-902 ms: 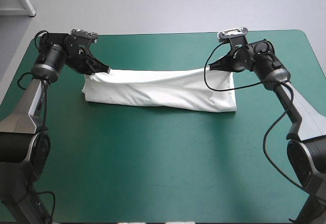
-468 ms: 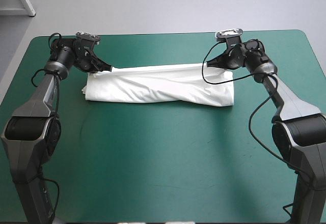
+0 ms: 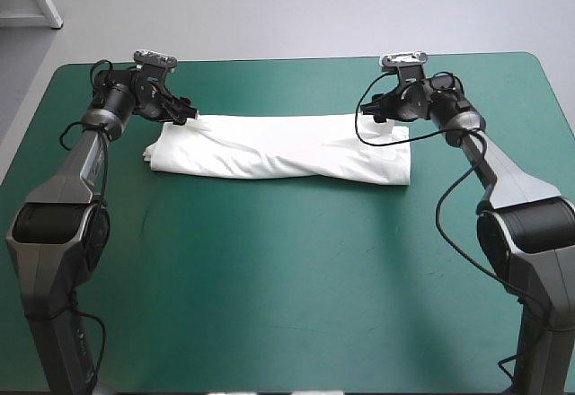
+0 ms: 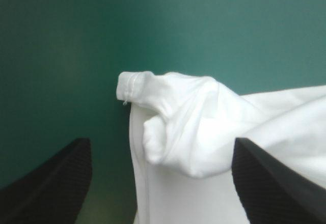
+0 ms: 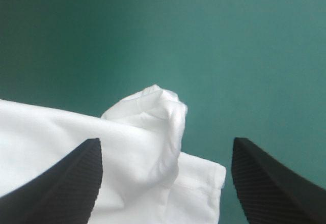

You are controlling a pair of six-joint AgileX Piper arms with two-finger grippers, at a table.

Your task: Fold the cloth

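From above, the white T-shirt (image 3: 278,148) lies on the teal-green counter (image 3: 287,278) as a long folded strip. It is closer to the far edge than the near one. The left end effector (image 3: 184,110) sits at the strip's far left corner, and the right end effector (image 3: 377,108) at its far right corner.

In the left wrist view, the black fingers (image 4: 51,183) are spread wide — a bunched corner of the T-shirt lies between them on the counter.

In the right wrist view, the fingers (image 5: 270,183) are spread wide too — a puffy fold of the T-shirt lies between them.
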